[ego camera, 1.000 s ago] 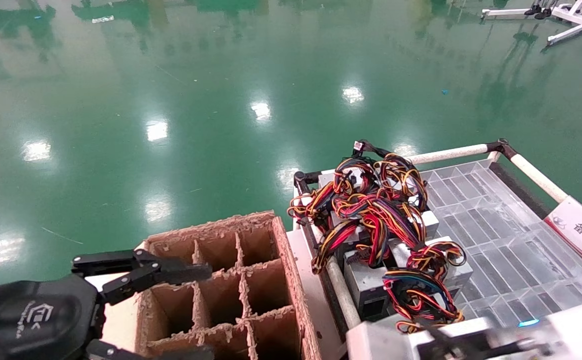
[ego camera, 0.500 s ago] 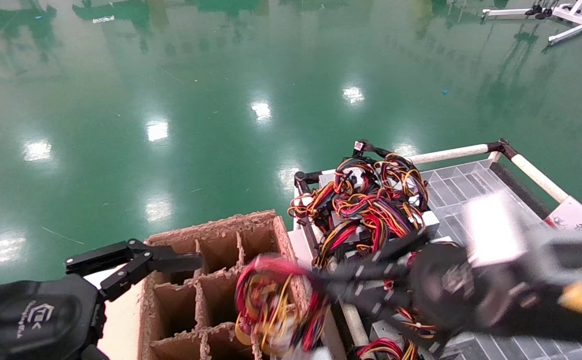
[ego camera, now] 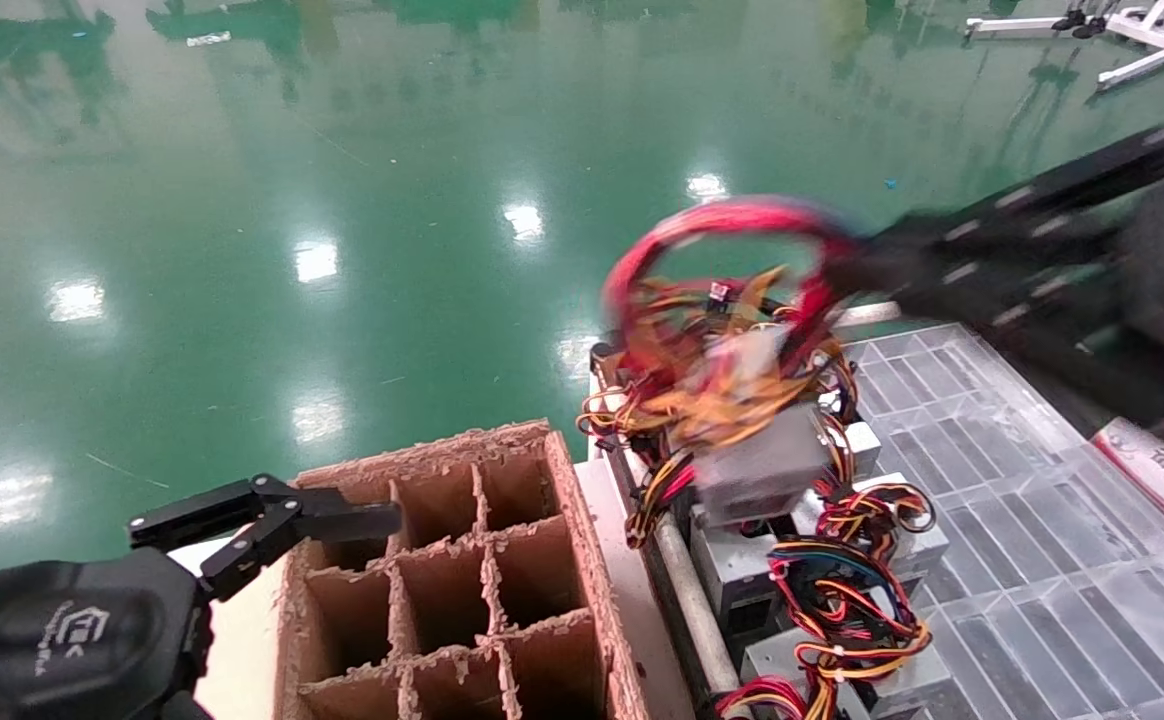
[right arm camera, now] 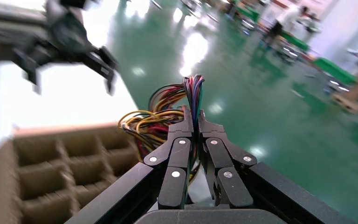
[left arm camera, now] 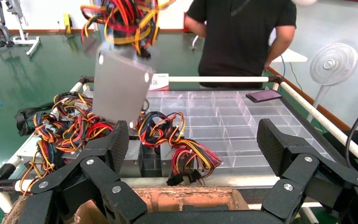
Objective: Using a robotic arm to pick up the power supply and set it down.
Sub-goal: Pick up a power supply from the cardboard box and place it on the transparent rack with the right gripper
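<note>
1. Head view: the right end effector (ego camera: 847, 272) reaches in from the right, above the cart (ego camera: 1002, 440), pinching the red and yellow wires (ego camera: 722, 300) of the power supply (ego camera: 764, 462). The grey box hangs tilted below the wires, in the air over the heap of other supplies (ego camera: 822, 560) at the cart's left end. The left end effector (ego camera: 332, 610) sits low at the left, beside the cardboard box (ego camera: 462, 590) of open cells, its fingers spread. Green floor (ego camera: 342, 200) lies beyond.
2. Left wrist view: the left end effector's (left arm camera: 196, 158) two black fingers (left arm camera: 114, 147) stand wide apart with nothing between them, over the rim of the cardboard box (left arm camera: 186, 198). Past them the power supply (left arm camera: 119, 88) hangs tilted above the cart (left arm camera: 223, 116), wires (left arm camera: 121, 21) rising from its top. More wire bundles (left arm camera: 70, 126) lie on the cart's tray. A person in a black shirt (left arm camera: 242, 37) stands behind the cart, a white fan (left arm camera: 333, 65) off to one side.
3. Right wrist view: the right end effector (right arm camera: 195, 122) is pressed together on a bunch of wires (right arm camera: 193, 93); more loops (right arm camera: 149, 121) hang just behind the fingers. The cardboard box (right arm camera: 65, 163) lies below, the left end effector (right arm camera: 70, 39) farther off
</note>
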`<state>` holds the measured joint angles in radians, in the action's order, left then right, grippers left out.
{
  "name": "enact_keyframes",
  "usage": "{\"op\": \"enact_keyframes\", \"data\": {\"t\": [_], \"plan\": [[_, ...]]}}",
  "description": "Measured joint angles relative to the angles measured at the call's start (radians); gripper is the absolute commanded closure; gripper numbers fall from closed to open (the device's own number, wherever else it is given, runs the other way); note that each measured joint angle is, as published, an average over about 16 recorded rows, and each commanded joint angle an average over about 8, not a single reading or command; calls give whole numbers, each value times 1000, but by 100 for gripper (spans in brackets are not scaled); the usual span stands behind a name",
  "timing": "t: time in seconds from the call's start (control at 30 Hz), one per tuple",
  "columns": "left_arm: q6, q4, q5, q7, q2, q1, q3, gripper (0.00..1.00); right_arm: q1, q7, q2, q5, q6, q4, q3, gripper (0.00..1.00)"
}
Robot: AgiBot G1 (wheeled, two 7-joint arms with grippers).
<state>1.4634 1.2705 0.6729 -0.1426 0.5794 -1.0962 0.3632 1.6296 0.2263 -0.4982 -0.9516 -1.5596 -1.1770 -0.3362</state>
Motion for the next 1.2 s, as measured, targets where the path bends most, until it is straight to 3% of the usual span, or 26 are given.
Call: {"op": "enact_keyframes", "data": {"t": [0.3, 0.63, 1.2], "plan": [[0, 0, 0, 0, 0, 0, 0, 0, 133, -79, 141, -46, -33, 111, -91, 100], [0, 0, 0, 0, 0, 0, 0, 0, 169, -178, 265, -65, -32, 208, -220, 100], [0, 0, 0, 0, 0, 0, 0, 0, 140, -300, 275, -63, -32, 329, -407, 100]]}}
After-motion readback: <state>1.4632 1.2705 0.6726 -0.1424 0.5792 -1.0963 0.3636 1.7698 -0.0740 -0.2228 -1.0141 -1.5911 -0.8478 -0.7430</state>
